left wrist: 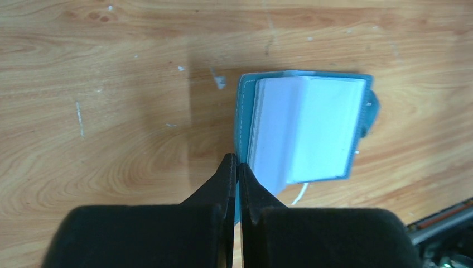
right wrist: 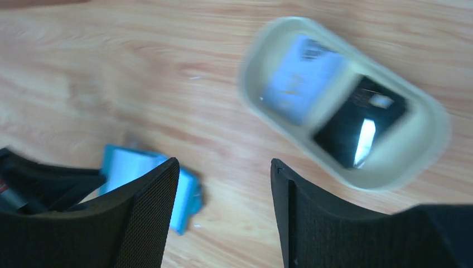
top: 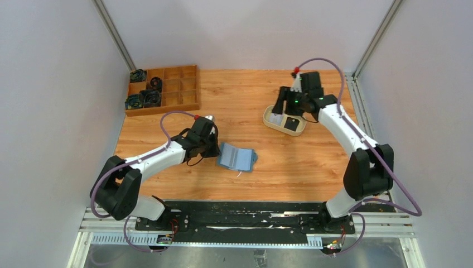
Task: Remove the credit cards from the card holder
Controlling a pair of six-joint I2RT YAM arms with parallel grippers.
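The top view alone showed both arms, plus a wooden compartment box (top: 177,88) at the far left of the tabletop (top: 301,173). The box held dark round items too small to identify. The card holder (top: 237,158) lay open left of centre, a short way from the cream oval tray (top: 270,121) just right of centre.

The left wrist view added detail: the holder (left wrist: 304,128) had a teal soft cover with stitched edging and pale, smooth inner sleeves. The left tool (left wrist: 235,167) had its fingers pressed together, with a thin teal strip between them, clamped on the holder's near-left edge. The black fingers hid that corner.

The right wrist view showed the right tool (right wrist: 223,164) spread wide and gripping nothing, above bare wood between the holder (right wrist: 185,198) and the tray (right wrist: 440,131). That view was blurred. Inside the tray lay a pale blue card (right wrist: 301,84) and a glossy black card (right wrist: 357,123), whose print was unreadable. The left finger covered part of the holder.
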